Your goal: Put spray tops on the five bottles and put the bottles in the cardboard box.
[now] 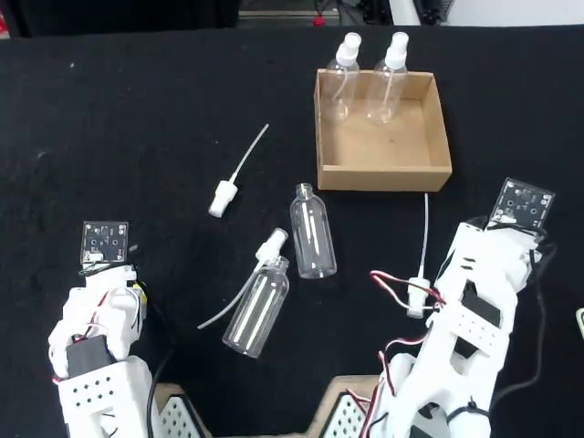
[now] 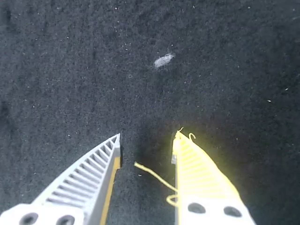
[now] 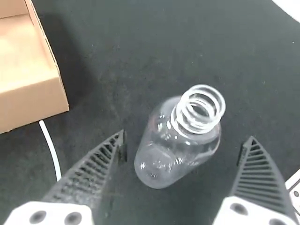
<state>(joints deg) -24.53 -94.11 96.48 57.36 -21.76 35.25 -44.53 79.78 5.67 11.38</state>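
Note:
My right gripper (image 3: 185, 138) is open, one finger on each side of a clear bottle (image 3: 180, 143) that stands with its bare threaded neck up; the fingers do not touch it. A loose spray top (image 1: 418, 297) with its long tube (image 3: 49, 150) lies beside my right arm (image 1: 484, 292). The cardboard box (image 1: 383, 169) holds two upright bottles with spray tops (image 1: 345, 78), (image 1: 391, 78). On the cloth lie an uncapped bottle (image 1: 312, 230), a bottle with a spray top lying loose against its neck and another loose spray top (image 1: 224, 196). My left gripper (image 2: 147, 137) hangs open over bare cloth.
The table is covered in black cloth. My left arm (image 1: 100, 301) is at the near left, away from the bottles. A corner of the box (image 3: 28, 79) is close to my right gripper. A lint speck (image 2: 164, 60) lies ahead of the left fingers.

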